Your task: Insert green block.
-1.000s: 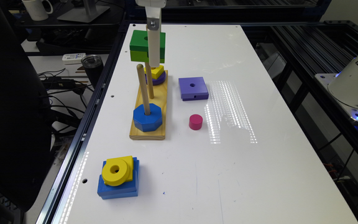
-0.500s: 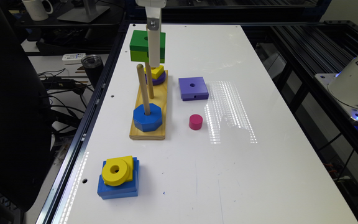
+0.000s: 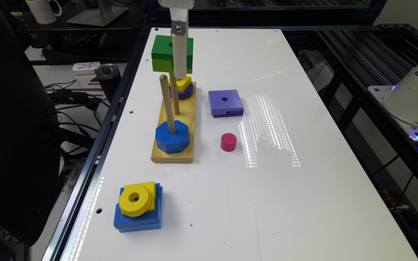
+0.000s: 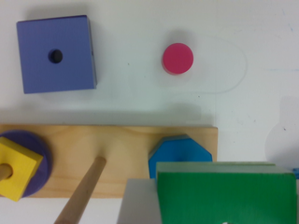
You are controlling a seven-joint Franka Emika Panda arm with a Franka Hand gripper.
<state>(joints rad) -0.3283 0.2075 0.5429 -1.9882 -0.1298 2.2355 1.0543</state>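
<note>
Gripper (image 3: 180, 69) clamping green block (image 3: 162, 54), hanging high.
Block sitting above wooden peg base (image 3: 172, 154), not touching pegs.

The gripper (image 3: 180, 72) hangs straight down from the top edge of the exterior frame, left of centre — clamped on the green block (image 3: 163, 54), carried aloft.

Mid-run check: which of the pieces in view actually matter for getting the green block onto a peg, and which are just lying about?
Part of the job:
- two-tone green square wooden block, held up by the gripper
- wooden peg board with its three upright pegs

Lying about:
- flat purple square block
- small magenta cylinder
- yellow ring on yellow and blue squares
- black tumbler off the table
</note>
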